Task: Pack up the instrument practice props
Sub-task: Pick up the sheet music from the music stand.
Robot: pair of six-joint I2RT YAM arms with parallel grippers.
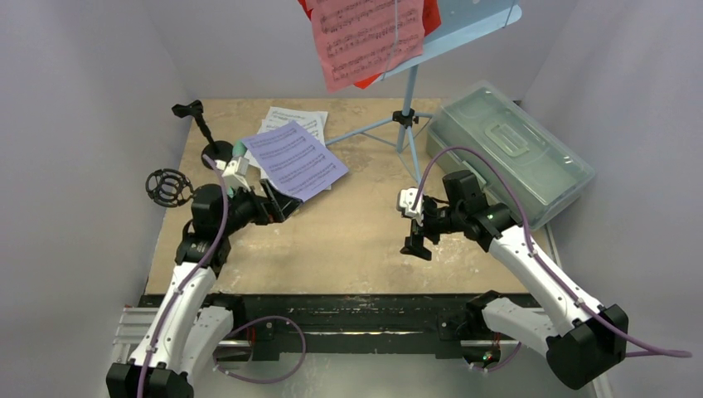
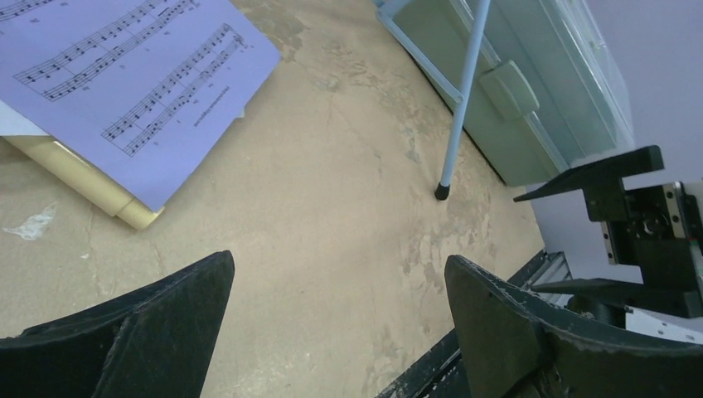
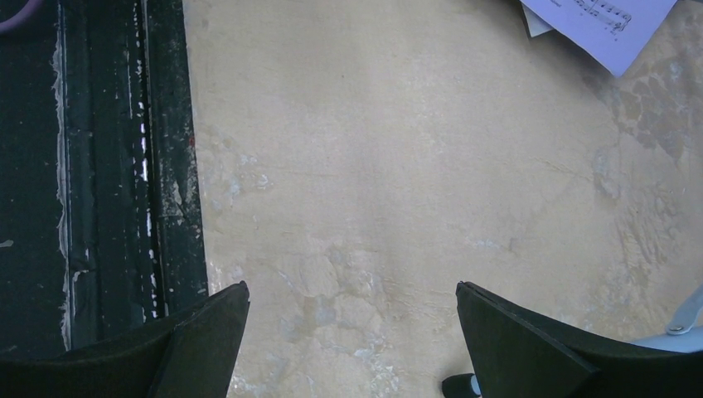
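Nothing packed yet: box (image 1: 514, 149) shut; sheets (image 1: 294, 159), rack (image 1: 472, 21), stand (image 1: 205, 131) all out; left gripper (image 2: 340, 323), right gripper (image 3: 352, 332): fingers apart, empty.

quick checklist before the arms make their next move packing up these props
1. Left gripper open and empty: ok.
2. Right gripper open and empty: ok.
3. Plastic box open to take props: not ok, its lid looks shut.
4. Lilac sheet free to pick: ok, it lies on top, just ahead of the left arm's fingers, over a beige recorder.
5. Music rack cleared of paper: not ok, the pink sheet hangs on it with a red sheet behind.
6. Box latch released: cannot tell.
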